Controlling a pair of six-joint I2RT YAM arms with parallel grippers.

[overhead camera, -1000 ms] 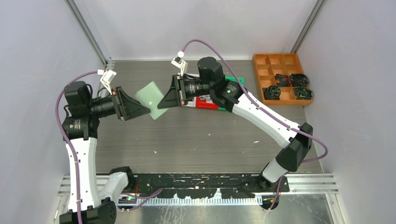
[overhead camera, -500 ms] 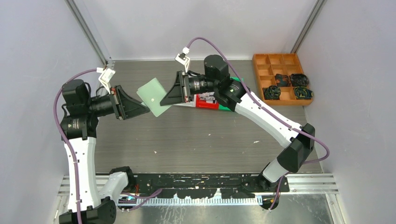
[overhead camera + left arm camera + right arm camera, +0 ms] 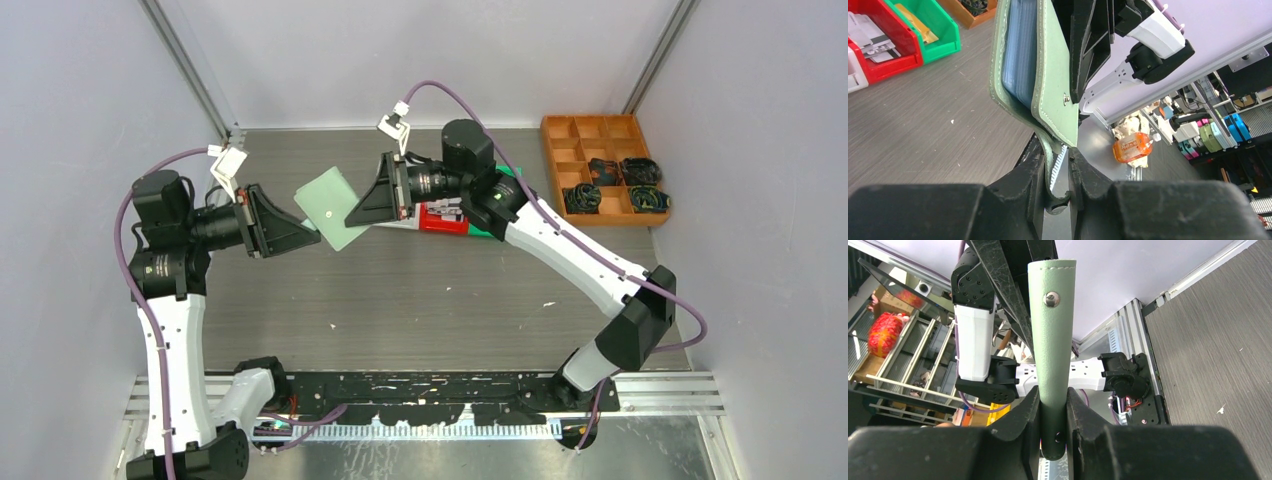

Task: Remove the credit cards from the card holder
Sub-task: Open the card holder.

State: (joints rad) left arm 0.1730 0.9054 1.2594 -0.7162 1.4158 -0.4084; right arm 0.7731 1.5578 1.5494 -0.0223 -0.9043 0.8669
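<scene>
From above, the card holder [image 3: 330, 205] hangs in the air over the table [image 3: 420, 300], to the left of the red bin [image 3: 445, 225]. The right gripper [image 3: 350, 222] comes from the side of the red bin and pinches the edge of the holder nearest to that bin. The left gripper [image 3: 316, 238] closes on the opposite lower corner, farther from the red bin. An orange tray [image 3: 590, 128] stands well apart on the bin's right.

In the left wrist view, the left gripper [image 3: 1057, 157] has its two fingers [image 3: 1030, 165] drawn close together, with the bottom flap of the card holder [image 3: 1050, 75] still loose between them. The holder stands upright and is partly opened, so its clear pockets [image 3: 1020, 65] show. The red bin [image 3: 890, 69] lies far to the left on the table, with a green bin [image 3: 943, 47] touching it.

In the right wrist view, the right gripper [image 3: 1053, 405] is pressed tight on the folded card holder [image 3: 1050, 340], which rises straight up. A metal snap stud [image 3: 1051, 299] sits near its top end. The red bin is not in this view.
</scene>
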